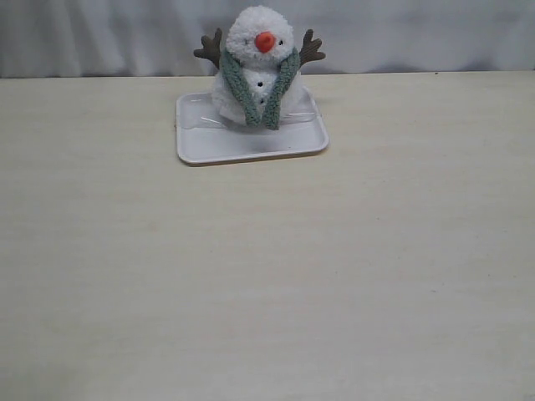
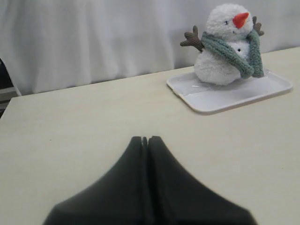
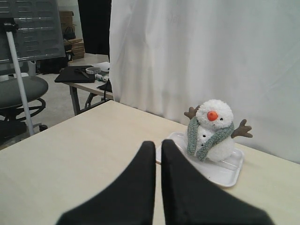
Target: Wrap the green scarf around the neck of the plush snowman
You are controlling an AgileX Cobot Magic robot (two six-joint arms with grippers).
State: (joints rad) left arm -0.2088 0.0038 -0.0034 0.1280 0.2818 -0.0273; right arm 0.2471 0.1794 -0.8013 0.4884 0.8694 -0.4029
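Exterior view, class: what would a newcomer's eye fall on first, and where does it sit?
The plush snowman, white with an orange nose, stands on a white tray at the far middle of the table. The green scarf loops behind its head, both ends hanging down its front.

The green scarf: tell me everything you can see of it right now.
The green scarf is a long, narrow strip of fuzzy grey-green knit. It is draped around the plush snowman where the head meets the body. Its two tails run down the white front and converge in a V low on the body, close to the white tray. Whether the tips reach the tray is unclear. No knot shows. Otherwise only the snowman touches it.
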